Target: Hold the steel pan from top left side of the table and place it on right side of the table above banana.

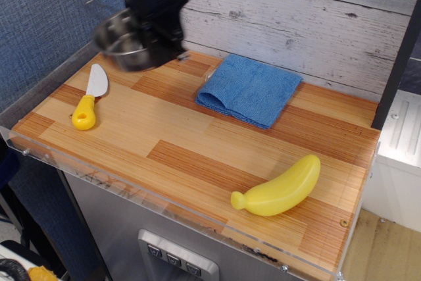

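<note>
The steel pan [125,43] hangs in the air above the table's far left corner, blurred by motion. My gripper [164,45] is shut on the pan's right rim and holds it well clear of the wood. The fingertips are dark and hard to make out against the arm. The yellow banana [279,189] lies on the table [197,143] at the front right, far from the pan.
A folded blue cloth [250,89] lies at the back middle. A toy knife [89,100] with a yellow handle and white blade lies at the left edge. A clear plastic rim runs round the table. A wooden plank wall stands behind.
</note>
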Tool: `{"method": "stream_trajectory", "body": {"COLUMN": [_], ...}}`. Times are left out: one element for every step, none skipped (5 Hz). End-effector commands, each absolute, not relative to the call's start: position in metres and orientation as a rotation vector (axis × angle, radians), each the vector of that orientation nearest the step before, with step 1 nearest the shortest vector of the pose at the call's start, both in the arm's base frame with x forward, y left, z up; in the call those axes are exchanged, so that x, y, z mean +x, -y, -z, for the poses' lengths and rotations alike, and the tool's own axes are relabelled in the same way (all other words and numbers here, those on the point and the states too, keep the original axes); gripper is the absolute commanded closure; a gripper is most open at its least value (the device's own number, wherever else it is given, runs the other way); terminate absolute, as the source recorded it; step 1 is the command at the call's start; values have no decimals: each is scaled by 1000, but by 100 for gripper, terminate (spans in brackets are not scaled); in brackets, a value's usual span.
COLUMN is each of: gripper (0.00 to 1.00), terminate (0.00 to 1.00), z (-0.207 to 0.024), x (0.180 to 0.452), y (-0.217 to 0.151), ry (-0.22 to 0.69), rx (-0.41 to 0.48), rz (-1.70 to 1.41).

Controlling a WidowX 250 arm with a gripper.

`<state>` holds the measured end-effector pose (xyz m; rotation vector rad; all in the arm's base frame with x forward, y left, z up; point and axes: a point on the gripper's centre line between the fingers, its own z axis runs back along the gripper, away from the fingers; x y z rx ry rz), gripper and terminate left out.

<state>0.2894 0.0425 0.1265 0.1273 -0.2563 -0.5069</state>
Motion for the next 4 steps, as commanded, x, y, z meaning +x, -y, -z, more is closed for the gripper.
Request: {"method": "stream_trajectory", "body": {"gripper": [100, 100, 100, 100], "terminate": [0, 0, 0, 0], "z": [-163, -157, -141, -120], "x": [288, 290, 291, 291], "y": [15, 53, 82, 101], "ry": [353, 354, 350, 328], "rx": [118, 87, 67, 49], "rz": [645, 735, 798, 839]}}
